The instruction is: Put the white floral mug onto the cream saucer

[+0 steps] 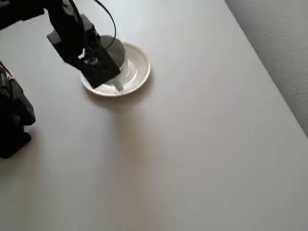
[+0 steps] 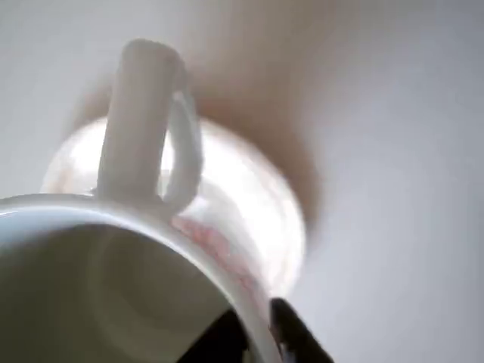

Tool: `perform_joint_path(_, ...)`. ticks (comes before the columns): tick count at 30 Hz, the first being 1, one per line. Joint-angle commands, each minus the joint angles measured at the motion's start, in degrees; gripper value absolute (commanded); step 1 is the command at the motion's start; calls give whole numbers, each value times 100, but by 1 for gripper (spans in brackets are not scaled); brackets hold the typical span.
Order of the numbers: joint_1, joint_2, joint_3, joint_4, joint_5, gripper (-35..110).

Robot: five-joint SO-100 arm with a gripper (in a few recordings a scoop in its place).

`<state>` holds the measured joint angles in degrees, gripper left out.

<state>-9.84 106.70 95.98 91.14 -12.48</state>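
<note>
1. The white floral mug (image 1: pixel 115 50) is a small white ceramic mug with a plain white inside. In the overhead view it stands within the outline of the cream saucer, toward the saucer's far left part, in the far left area of the scene; whether its base touches the saucer cannot be told.
2. In the wrist view the white floral mug (image 2: pixel 144 287) is blurred and very near, its open mouth toward the camera, its 1 loop handle pointing up in the picture, and faint pink-red marks showing on its right side.
3. The cream saucer (image 1: pixel 139 67) is round, shallow and glossy, with a raised rim, wider than the mug. It lies flat, and its right and near parts are bare.
4. In the wrist view the cream saucer (image 2: pixel 257 204) shows as a pale, bright disc behind the mug.
</note>
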Motion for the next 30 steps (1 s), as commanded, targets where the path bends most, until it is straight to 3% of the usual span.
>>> perform_joint_path(1,-580,237,-659,-185,149,-2)
perform_joint_path(12,-940,-448,-589,-686,211,-2)
perform_joint_path(30,-316,-721,-650,-914,-501,-2)
